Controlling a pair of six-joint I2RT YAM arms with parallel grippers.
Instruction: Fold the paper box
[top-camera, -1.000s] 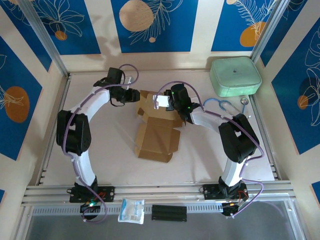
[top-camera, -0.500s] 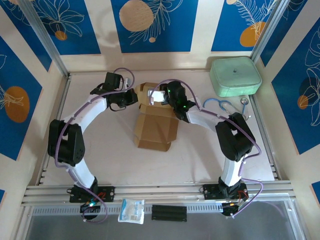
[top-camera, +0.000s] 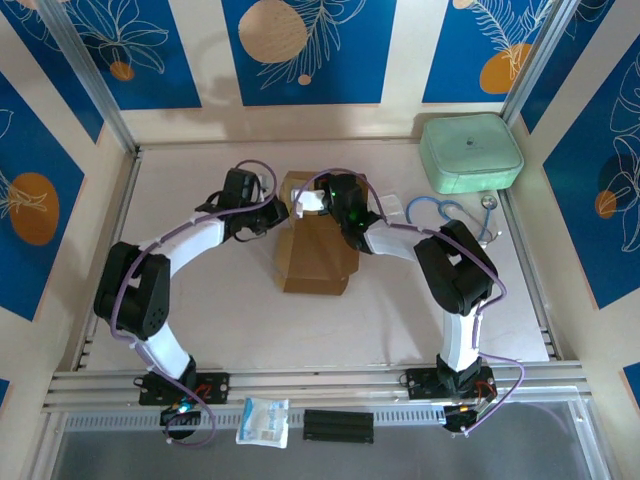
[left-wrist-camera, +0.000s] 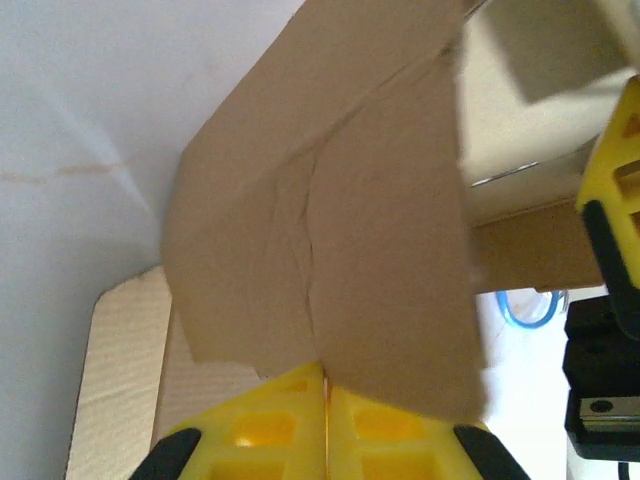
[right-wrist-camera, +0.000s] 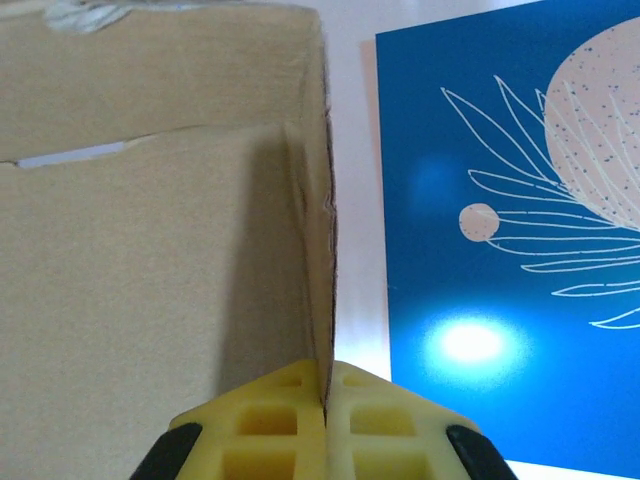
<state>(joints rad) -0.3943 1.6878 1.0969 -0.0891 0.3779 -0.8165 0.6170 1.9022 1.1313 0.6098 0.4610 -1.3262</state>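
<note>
Left gripper (left-wrist-camera: 325, 378) and right gripper (right-wrist-camera: 325, 378) each clamp paper box (top-camera: 318, 258) flaps; opposed pulls could tear card ahead of jaws.

The left arm (top-camera: 190, 238) and the right arm (top-camera: 398, 240) have white links, black joints and purple cables. The left pincer (left-wrist-camera: 325, 372) and right pincer (right-wrist-camera: 325, 372) are yellow.

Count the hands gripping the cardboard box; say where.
2. The left hand pinches the paper box at its left flap; the right hand, an upright wall at its far end.
</note>
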